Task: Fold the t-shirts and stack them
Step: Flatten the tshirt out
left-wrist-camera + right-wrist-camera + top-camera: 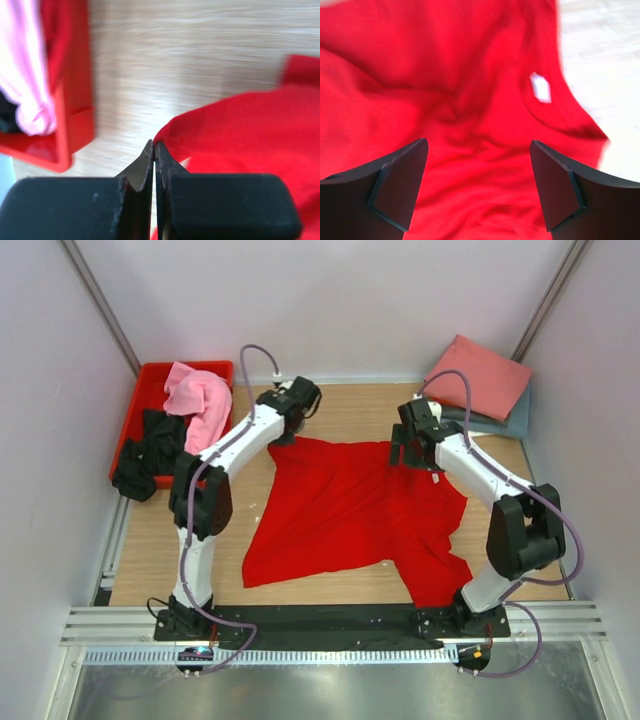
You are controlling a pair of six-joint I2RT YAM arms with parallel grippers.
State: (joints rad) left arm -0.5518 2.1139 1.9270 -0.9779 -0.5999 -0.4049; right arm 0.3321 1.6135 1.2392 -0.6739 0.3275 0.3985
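Note:
A bright red t-shirt (350, 510) lies spread and rumpled in the middle of the table. My left gripper (283, 432) is at its far left corner. In the left wrist view that gripper (154, 145) is shut, and the red cloth (235, 135) peaks up to its tips, pinched there. My right gripper (408, 455) hangs over the shirt's far right part. It (479, 150) stands open just above the red cloth (445, 100), nothing between its fingers, with the collar's white label (540, 87) ahead of it to the right.
A red crate (140, 390) at the far left holds a light pink t-shirt (195, 400) and a black t-shirt (150, 450) hanging over its rim. At the far right a folded salmon pink t-shirt (480, 375) rests on a grey-blue one (518, 415).

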